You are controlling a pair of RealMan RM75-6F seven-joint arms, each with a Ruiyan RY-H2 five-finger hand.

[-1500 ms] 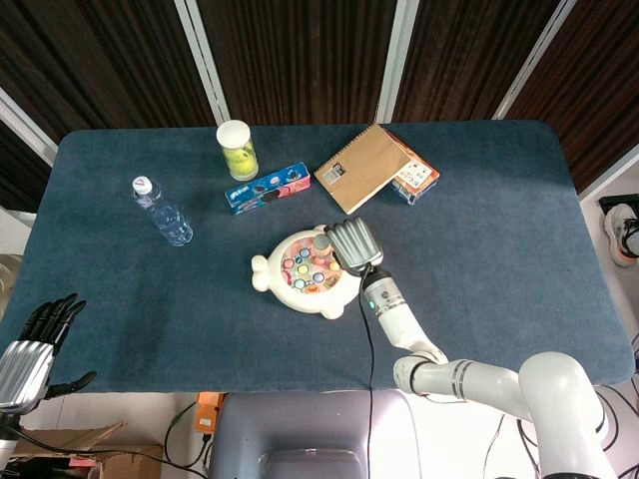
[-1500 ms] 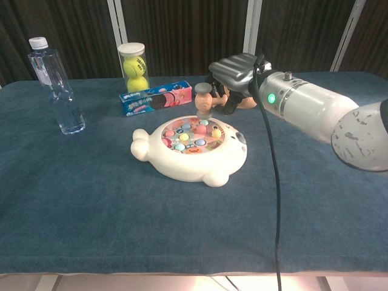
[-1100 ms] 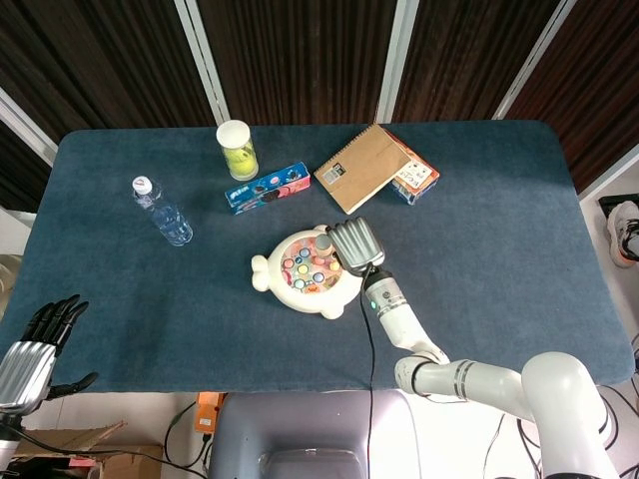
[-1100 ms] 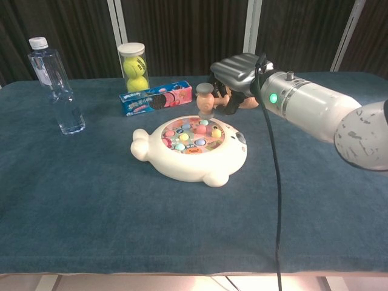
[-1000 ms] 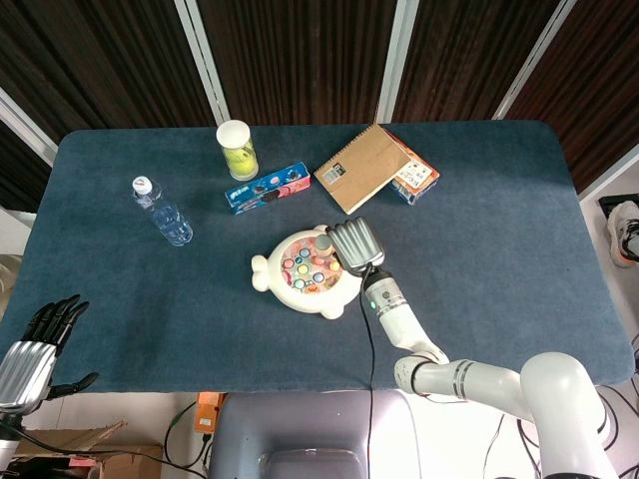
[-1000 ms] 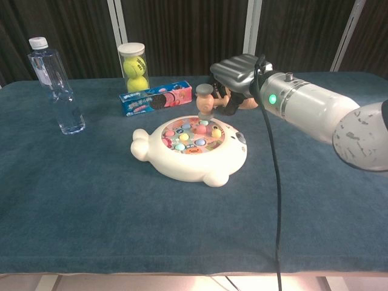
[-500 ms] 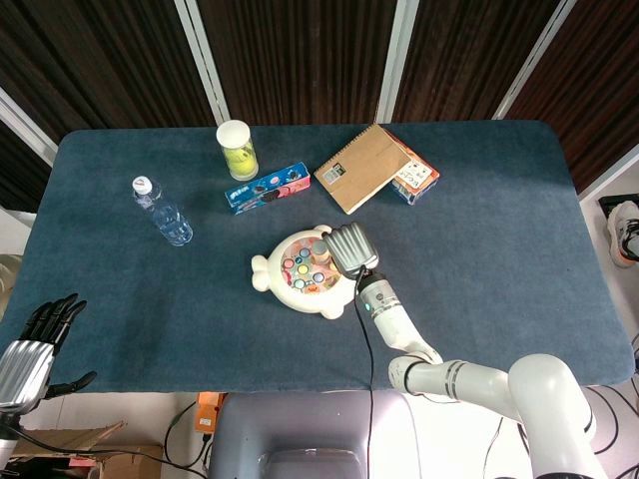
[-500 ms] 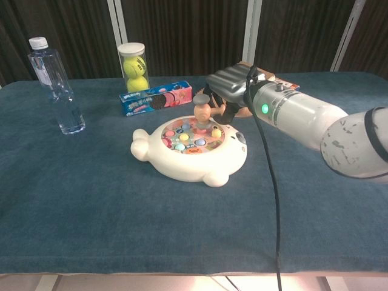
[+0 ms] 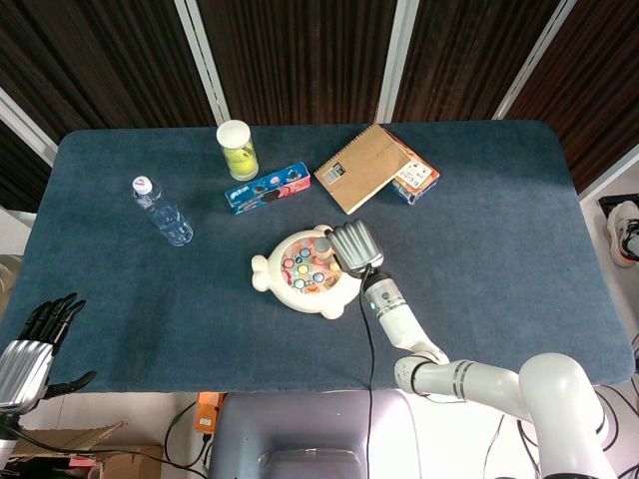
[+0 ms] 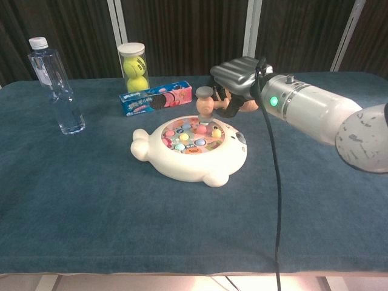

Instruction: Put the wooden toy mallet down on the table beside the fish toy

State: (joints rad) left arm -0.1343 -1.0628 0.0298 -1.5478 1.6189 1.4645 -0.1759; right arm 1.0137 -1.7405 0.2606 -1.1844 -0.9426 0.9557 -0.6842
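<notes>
The white fish toy (image 10: 189,148) with several coloured pegs lies at the middle of the blue table; the head view shows the fish toy (image 9: 298,271) from above. My right hand (image 10: 237,76) grips the handle of the wooden toy mallet (image 10: 205,102), whose head hangs just above the toy's far pegs. From above, the right hand (image 9: 352,245) covers the toy's right edge and most of the mallet (image 9: 324,244). My left hand (image 9: 28,344) hangs off the table's near left edge, fingers apart and holding nothing.
A water bottle (image 10: 56,85) stands far left. A tennis ball tube (image 10: 133,66) and a blue cookie box (image 10: 156,97) sit behind the toy. A brown notebook (image 9: 363,167) lies on a small box (image 9: 414,178) at the back right.
My right hand dipped the mallet head down toward the pegs half a second ago, then lifted it back up slightly. The left hand has stayed still.
</notes>
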